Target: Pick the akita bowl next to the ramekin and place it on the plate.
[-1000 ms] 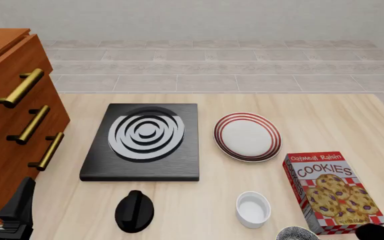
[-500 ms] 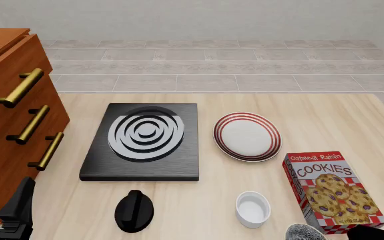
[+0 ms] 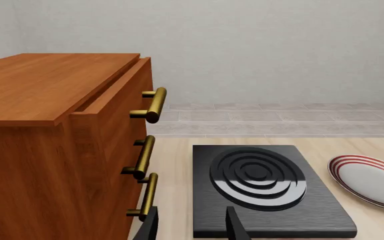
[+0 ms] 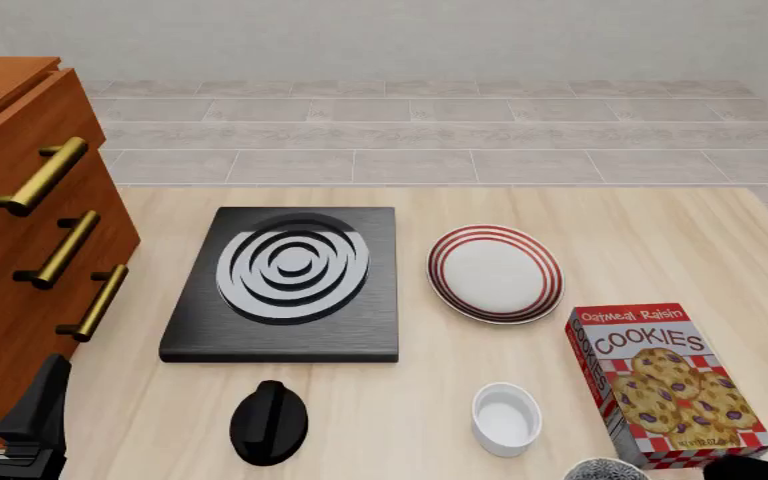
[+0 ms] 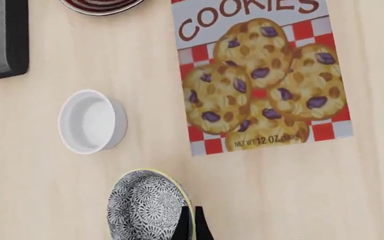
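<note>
Akita bowl [image 5: 145, 205] sits at the near edge of the table [image 4: 357, 420], only a sliver of it [image 4: 603, 468] showing at the bottom of the front view, just right of the ramekin [image 4: 506, 418] and touching or nearly touching the near corner of the cookie box [image 4: 664, 385]. In the right wrist view the right gripper [image 5: 192, 225] has its two dark fingertips pressed close together on the bowl's rim, one tip inside, one outside, so it's pinching the rim. Bowl looks tilted there, rim edge-on toward the cam. Ramekin stands upright w/ a narrow strip of bare wood between it and the bowl.

Plate [image 4: 494, 273] lies farther back, right of the black burner slab [image 4: 287, 282], well apart from the bowl; bare wood between ramekin and plate. Cookie box lies flat along the right side. Black knob [image 4: 268, 421] sits near the front, left of the ramekin.

Left gripper [image 3: 190, 226] hangs beside the wooden drawer cabinet [image 3: 58, 145], fingers spread, nothing between them.
</note>
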Robot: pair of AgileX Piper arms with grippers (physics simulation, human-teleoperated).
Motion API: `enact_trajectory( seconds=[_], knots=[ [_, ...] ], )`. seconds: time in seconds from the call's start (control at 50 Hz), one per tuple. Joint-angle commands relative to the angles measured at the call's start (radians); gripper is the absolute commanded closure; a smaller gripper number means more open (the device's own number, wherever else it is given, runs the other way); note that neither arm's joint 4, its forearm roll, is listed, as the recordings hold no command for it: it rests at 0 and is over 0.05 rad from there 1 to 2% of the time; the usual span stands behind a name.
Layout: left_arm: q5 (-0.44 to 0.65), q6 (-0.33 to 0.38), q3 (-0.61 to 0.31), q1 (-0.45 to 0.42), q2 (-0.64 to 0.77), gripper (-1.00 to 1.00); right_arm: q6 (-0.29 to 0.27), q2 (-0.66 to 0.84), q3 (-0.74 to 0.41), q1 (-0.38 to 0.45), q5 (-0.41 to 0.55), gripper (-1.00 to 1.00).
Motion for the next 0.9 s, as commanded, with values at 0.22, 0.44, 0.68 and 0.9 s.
enact_trajectory(
  seconds=[0.22, 0.44, 0.68, 0.9],
  knots=[
    [0.000, 0.000, 0.000, 0.000, 0.000, -1.00, -0.005, -0.113, -0.124, 0.044, 0.168, 1.00],
    [0.000, 0.000, 0.000, 0.000, 0.000, -1.00, 0.005, -0.118, -0.210, 0.073, 0.210, 1.00],
    [0.000, 0.000, 0.000, 0.000, 0.000, -1.00, 0.026, -0.072, -0.255, 0.106, 0.152, 1.00],
    [0.000, 0.000, 0.000, 0.000, 0.000, -1.00, 0.046, -0.003, -0.312, 0.136, 0.107, 1.00]
  ],
)
